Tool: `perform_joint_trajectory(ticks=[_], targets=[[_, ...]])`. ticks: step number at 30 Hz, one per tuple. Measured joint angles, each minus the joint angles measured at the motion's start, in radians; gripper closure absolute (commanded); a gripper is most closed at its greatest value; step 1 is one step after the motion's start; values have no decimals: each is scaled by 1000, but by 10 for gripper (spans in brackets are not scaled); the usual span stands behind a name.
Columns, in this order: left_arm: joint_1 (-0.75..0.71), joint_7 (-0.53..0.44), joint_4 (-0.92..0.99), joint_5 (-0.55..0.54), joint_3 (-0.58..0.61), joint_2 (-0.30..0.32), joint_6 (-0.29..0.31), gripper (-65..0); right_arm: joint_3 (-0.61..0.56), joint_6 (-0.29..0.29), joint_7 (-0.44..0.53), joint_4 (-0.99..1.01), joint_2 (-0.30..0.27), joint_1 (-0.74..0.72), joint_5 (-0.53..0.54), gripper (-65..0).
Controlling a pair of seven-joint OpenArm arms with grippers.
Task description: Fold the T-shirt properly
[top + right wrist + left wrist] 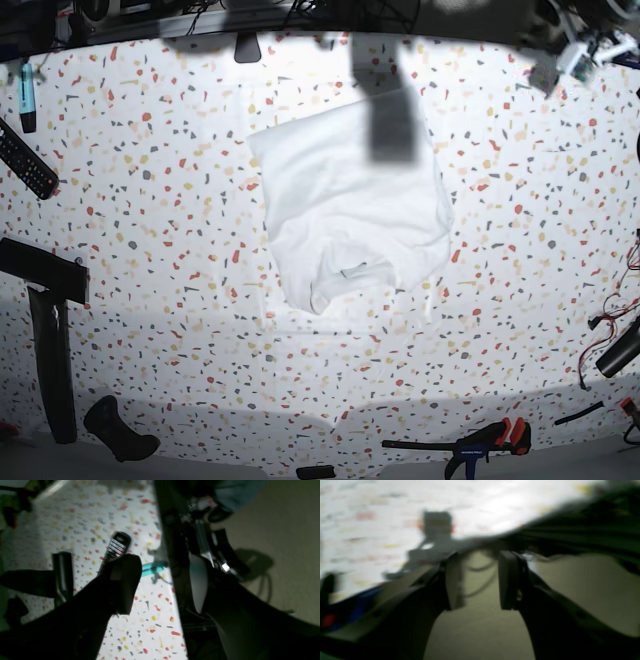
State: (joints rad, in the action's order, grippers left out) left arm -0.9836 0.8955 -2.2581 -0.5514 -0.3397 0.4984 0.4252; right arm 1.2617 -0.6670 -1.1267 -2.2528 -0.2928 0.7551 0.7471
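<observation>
The white T-shirt [350, 200] lies bunched in a rough rectangle in the middle of the speckled table [150, 230], with a rumpled fold along its near edge. A dark shadow falls over its far part. Neither wrist view shows it. In the blurred left wrist view my left gripper [481, 580] is open with nothing between its fingers, and it hangs past the table edge over beige floor. In the right wrist view my right gripper [162, 587] is open and empty, with the table's far edge [172, 562] behind it. Both are well away from the shirt.
A black remote [116, 546] and a teal pen [153, 567] lie by the table's far edge, and the base view shows the same remote [25, 160]. A black hammer lies nearby. A red-handled clamp [485, 440] lies at the front edge. Cables [610, 325] hang at the right.
</observation>
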Motion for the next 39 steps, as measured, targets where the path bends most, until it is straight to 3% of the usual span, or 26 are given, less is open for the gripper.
perform_joint_trajectory(ticks=[8, 13, 18, 20, 24, 27, 31, 35, 39], targets=[[24, 3, 0, 19, 0, -83, -6, -249, 0, -11, -2, 0, 111, 54, 39, -344], [14, 16, 49, 14, 0, -128, -5, -249, -1, -11, -1, 1, 124, 110, 49, -344], [17, -25, 261, 19, 0, -129, -5, -249, -37, -11, 0, 1, 129, 159, 48, -344], [20, -23, 349, 10, 0, -130, -7, -249, -94, -11, 1, 2, 127, 182, 47, -344], [20, -11, 401, -78, 0, -147, 100, -249, -287, -11, 0, 39, 117, 256, -2, -344], [29, -20, 401, -101, 0, -175, 127, -249, -445, -11, 16, 111, 117, 275, -64, -344], [71, -32, 405, -101, 0, -180, 125, -249, -630, -11, 128, 261, 100, 270, -122, -344], [148, -48, 456, -93, 0, -183, 125, -249, -803, -11, 190, 450, 23, 230, -139, -344], [227, -87, 603, 16, 0, -225, 126, -249, -930, -11, 270, 670, -31, 103, -200, -344]])
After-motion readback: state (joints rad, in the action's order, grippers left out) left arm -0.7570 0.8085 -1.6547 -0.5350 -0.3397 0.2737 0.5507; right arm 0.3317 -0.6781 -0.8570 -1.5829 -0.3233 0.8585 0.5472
